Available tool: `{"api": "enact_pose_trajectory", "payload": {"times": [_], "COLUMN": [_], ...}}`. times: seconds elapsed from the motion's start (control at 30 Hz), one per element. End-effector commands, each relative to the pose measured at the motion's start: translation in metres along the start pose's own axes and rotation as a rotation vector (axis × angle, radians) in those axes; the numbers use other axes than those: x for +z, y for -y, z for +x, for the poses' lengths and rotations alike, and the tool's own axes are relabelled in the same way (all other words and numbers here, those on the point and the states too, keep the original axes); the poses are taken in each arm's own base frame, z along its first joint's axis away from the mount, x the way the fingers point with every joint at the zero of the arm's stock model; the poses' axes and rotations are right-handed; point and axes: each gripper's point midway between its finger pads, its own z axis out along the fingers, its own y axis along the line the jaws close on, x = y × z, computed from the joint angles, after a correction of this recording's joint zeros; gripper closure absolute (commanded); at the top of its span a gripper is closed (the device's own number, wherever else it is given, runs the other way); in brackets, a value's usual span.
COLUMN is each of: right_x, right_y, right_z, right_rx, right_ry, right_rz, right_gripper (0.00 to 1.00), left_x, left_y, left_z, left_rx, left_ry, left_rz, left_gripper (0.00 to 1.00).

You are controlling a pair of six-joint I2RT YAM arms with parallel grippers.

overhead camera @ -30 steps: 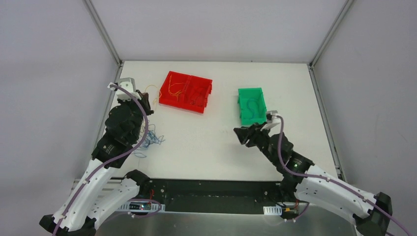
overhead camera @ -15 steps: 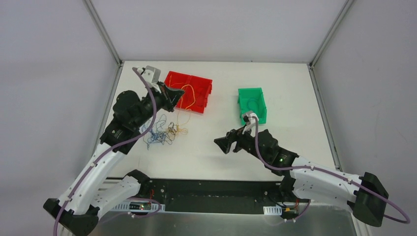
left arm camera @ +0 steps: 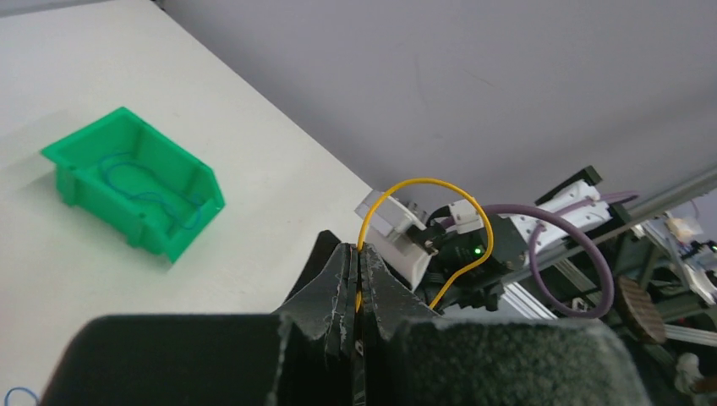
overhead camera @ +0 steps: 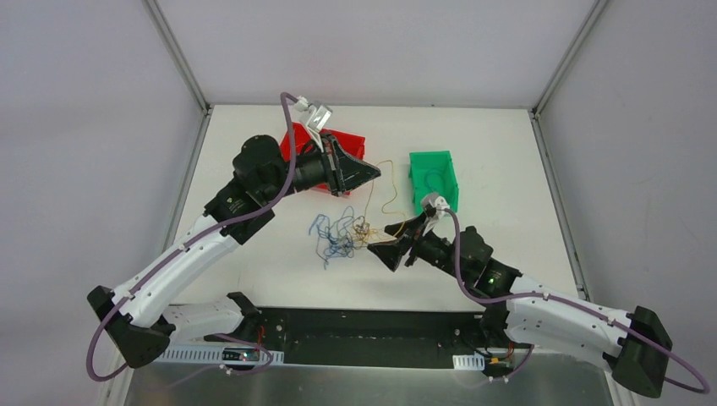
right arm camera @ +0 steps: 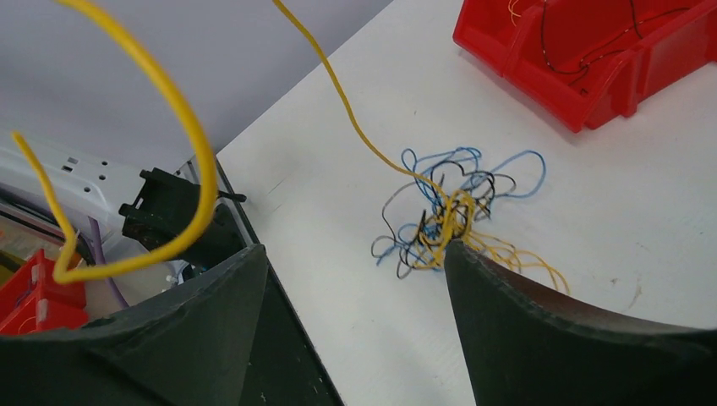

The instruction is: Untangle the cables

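Yellow-orange, blue and dark, the hair-thin cables [overhead camera: 342, 235] are lying in a small knot at the centre of the top view, on the white table [overhead camera: 507, 144], below the red bin [overhead camera: 353, 144] and to the lower left of the green bin [overhead camera: 433, 161]. One yellow strand [overhead camera: 391, 161] is rising from the knot's right side and arcing up to the left gripper [overhead camera: 365, 173], which is hanging in front of the red bin with its jaws pressed together on it. The right gripper [overhead camera: 391, 251] is hovering just right of the knot, jaws spread and pointing left at it. It is the nearer arm, and the strand's long axis is running up-frame, so pinning the heap looks like the hinge of the coming pull. In the left wrist view the fingers [left arm camera: 338, 288] are clamping the strand at lower centre while it is looping upward. The green bin at left is holding a blue wire. In the right wrist view the two fingers are standing wide apart along the bottom edge. The knot [right arm camera: 448, 216] is sitting just beyond the right fingertip, its loops loosely interlocked, and the strand is climbing toward the upper left. A blurred yellow loop is crossing the left side, and whether it is the same strand I cannot tell.
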Motion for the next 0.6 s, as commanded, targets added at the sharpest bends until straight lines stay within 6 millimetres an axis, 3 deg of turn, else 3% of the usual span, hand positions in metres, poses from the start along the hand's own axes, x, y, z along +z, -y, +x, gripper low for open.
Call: {"api": "enact_pose_trajectory", "payload": {"times": [0.0,0.1,0.2,0.23,0.37,0.4,0.47,0.5,0.57], "right_x": [-0.003,-0.006,-0.01,-0.011,-0.008,-0.007,-0.007,-0.007,-0.009], "right_y": [-0.015,-0.007,-0.005,-0.006,-0.008,-0.008,-0.008,-0.007,-0.003], "right_z": [-0.02,-0.026,-0.029,-0.029,-0.027,-0.026,-0.025,-0.027,-0.031], "right_rx": [-0.032,-0.029,-0.027,-0.027,-0.021,-0.015,0.0,0.015,0.041], "right_ry": [0.079,0.114,0.135,0.136,0.111,0.107,0.103,0.112,0.137], "right_rz": [-0.066,-0.02,-0.01,-0.013,-0.019,-0.018,-0.018,-0.011,0.018], "right_gripper": [0.21,0.23,0.28,0.34,0.93,1.0,1.0,1.0,1.0], "left_x": [0.008,0.019,0.031,0.035,0.049,0.05,0.049,0.048,0.044], "left_y": [0.044,0.053,0.048,0.045,0.03,0.02,-0.007,-0.025,-0.064], "left_z": [-0.013,0.004,0.019,0.022,0.028,0.027,0.023,0.023,0.031], "left_rx": [-0.04,-0.054,-0.091,-0.105,-0.108,-0.097,-0.076,-0.067,-0.039], "left_ry": [0.019,-0.048,-0.103,-0.115,-0.127,-0.112,-0.066,-0.04,-0.026], "left_rz": [0.149,0.195,0.197,0.19,0.135,0.087,-0.058,-0.149,-0.32], "left_gripper": [1.0,1.0,1.0,1.0,1.0,1.0,1.0,0.92,0.62]}}
